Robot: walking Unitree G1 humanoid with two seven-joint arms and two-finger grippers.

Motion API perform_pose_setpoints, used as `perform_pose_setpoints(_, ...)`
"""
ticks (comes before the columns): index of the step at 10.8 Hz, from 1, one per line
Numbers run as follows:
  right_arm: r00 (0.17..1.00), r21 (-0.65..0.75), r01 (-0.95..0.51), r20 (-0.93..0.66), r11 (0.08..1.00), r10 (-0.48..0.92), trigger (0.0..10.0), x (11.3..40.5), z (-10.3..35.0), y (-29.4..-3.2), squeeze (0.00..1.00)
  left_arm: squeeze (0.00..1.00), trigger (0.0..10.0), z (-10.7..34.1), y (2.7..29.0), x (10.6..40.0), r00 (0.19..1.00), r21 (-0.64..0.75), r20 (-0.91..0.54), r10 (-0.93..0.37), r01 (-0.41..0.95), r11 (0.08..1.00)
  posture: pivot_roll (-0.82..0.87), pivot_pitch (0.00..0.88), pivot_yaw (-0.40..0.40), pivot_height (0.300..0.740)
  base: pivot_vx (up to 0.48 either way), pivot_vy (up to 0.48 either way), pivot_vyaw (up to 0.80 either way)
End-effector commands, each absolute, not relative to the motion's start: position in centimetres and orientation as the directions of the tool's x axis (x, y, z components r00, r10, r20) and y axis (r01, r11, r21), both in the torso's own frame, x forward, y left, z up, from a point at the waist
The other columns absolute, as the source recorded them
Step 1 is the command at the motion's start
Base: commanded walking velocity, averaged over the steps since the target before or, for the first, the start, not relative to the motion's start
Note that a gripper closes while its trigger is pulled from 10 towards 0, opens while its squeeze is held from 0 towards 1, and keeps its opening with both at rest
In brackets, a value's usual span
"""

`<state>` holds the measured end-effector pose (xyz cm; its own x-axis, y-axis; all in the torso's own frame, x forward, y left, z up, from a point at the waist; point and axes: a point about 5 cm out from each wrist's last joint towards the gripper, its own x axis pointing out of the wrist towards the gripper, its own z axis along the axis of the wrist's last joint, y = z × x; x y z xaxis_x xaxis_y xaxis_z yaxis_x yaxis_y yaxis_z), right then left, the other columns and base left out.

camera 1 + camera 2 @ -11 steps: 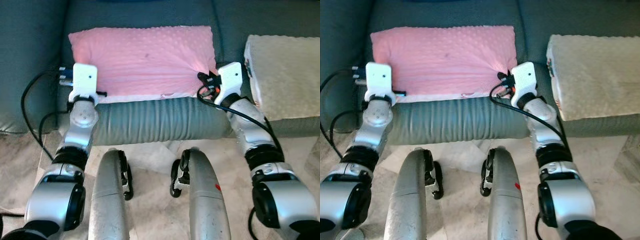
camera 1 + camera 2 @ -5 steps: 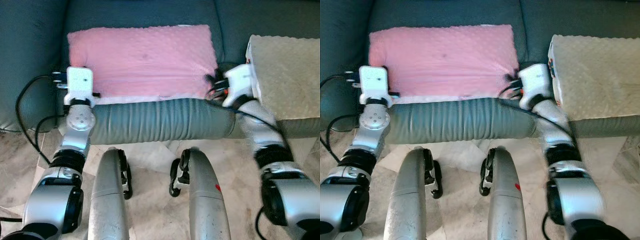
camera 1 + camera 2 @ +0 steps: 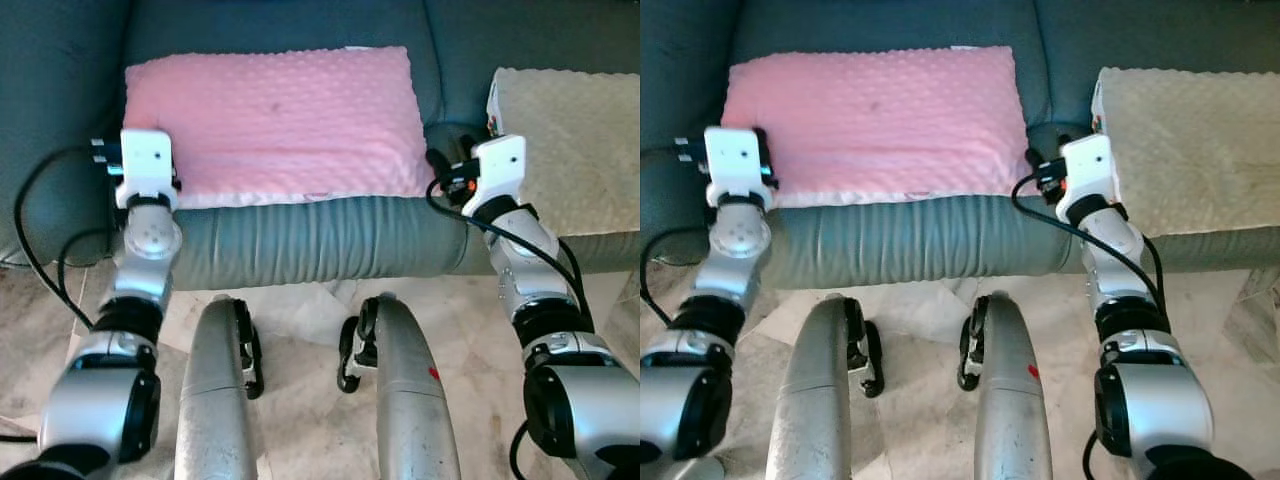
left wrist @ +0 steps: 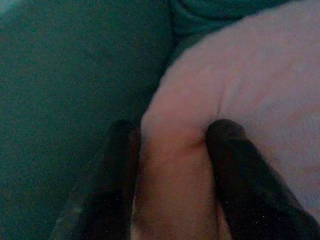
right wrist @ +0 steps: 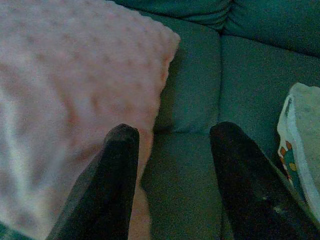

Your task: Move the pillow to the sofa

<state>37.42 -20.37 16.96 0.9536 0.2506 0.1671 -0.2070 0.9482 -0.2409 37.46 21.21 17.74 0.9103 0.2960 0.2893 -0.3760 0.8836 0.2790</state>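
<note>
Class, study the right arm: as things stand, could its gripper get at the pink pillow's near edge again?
Probably yes. The right gripper hangs open beside the pink pillow, one finger at its edge, with bare sofa seat between and nothing in the way. The beige pillow lies off to the other side.

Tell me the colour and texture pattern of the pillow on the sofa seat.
The pillow is pink with a raised dot pattern, clearest in the left eye view.
</note>
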Motion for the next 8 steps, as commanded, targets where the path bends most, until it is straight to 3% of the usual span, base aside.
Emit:
perform_pose_setpoints(1,0.965,-0.215,-0.193,0.137,0.957,0.225,10.0,36.9,15.5,-20.6,1.0,1.0,10.0,16.7,22.0,37.1,0.909,0.297,0.255,0.329,-0.398,0.868,0.0,0.435,-0.048,0.628,0.0,0.0,0.0)
perform_pose_setpoints(8,0.968,-0.124,-0.195,0.134,0.973,0.211,10.0,34.3,11.7,-18.5,1.0,1.0,10.0,16.6,23.5,35.6,0.883,0.29,0.306,0.357,-0.443,0.848,-0.01,0.258,-0.037,0.628,0.0,0.0,0.0)
